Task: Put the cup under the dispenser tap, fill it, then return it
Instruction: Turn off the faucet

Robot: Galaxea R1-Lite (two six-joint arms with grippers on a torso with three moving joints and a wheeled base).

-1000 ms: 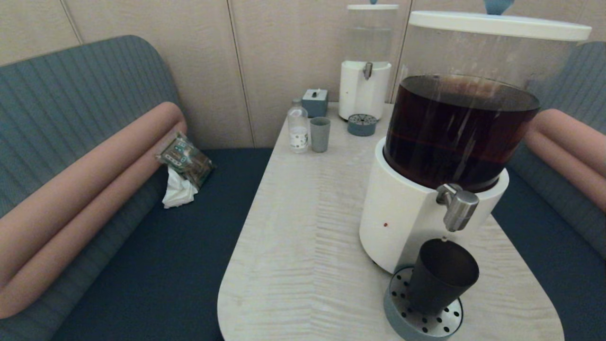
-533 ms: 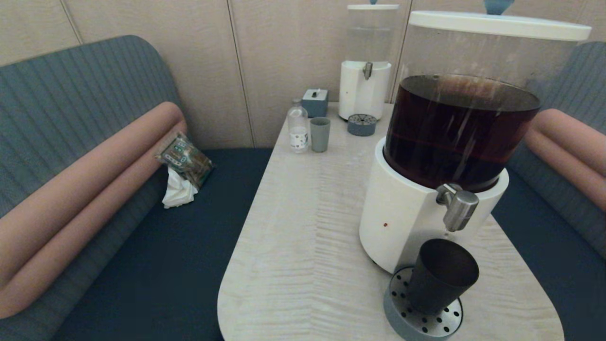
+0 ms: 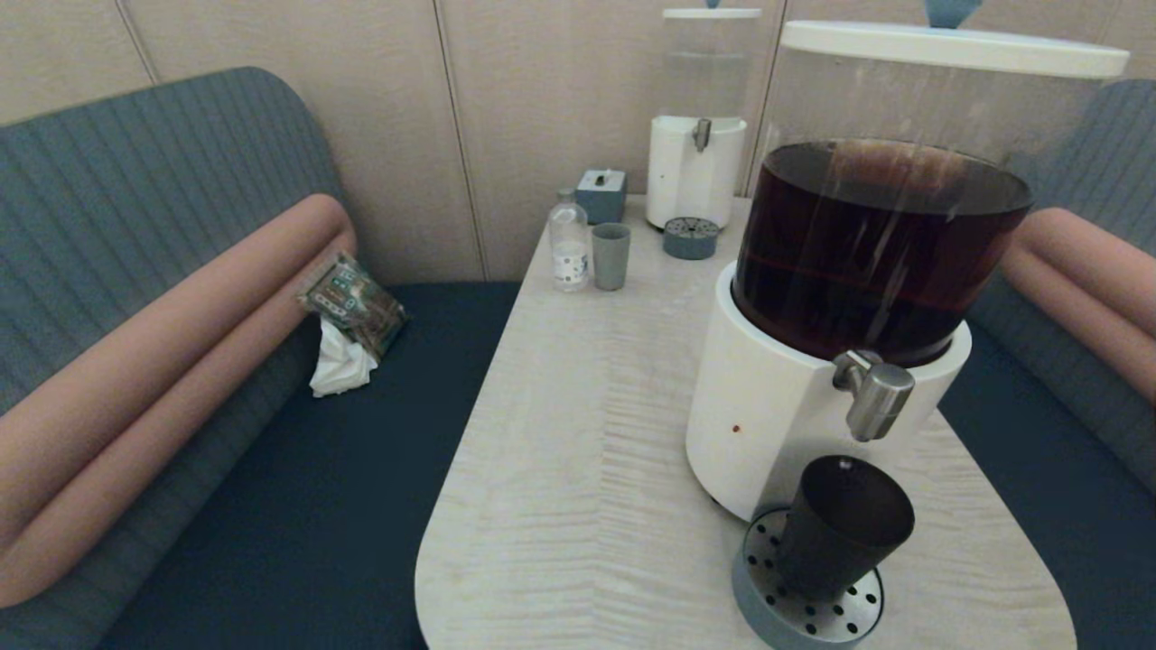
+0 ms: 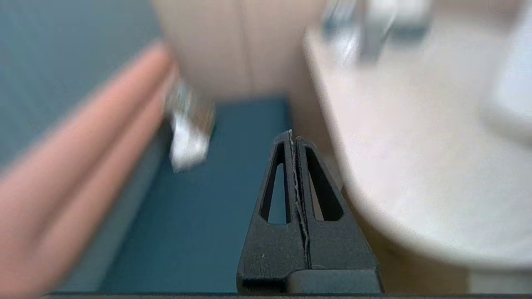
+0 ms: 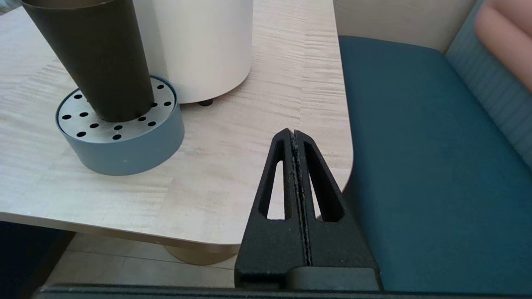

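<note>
While the cup [image 3: 844, 528] is standing upright on the perforated drip tray [image 3: 768, 600] directly beneath the dispenser tap [image 3: 874, 397], neither arm is showing in the head view. The right gripper [image 5: 294, 133] is hanging off the table's [image 3: 587, 451] near corner with its fingers pressed together, and the left gripper [image 4: 292, 135], likewise closed, is idling over the bench seat. Doing this step well probably means working the tap without nudging the cup, and watching the level.

Head view: high, looking forward and down along the worktop [image 3: 578, 433].
Left wrist view: low beside the worktop [image 4: 415, 166] — facing the bench.
Right wrist view: low, close — shares the cup [image 5: 95, 58] [image 3: 844, 528] with the head view.
</note>
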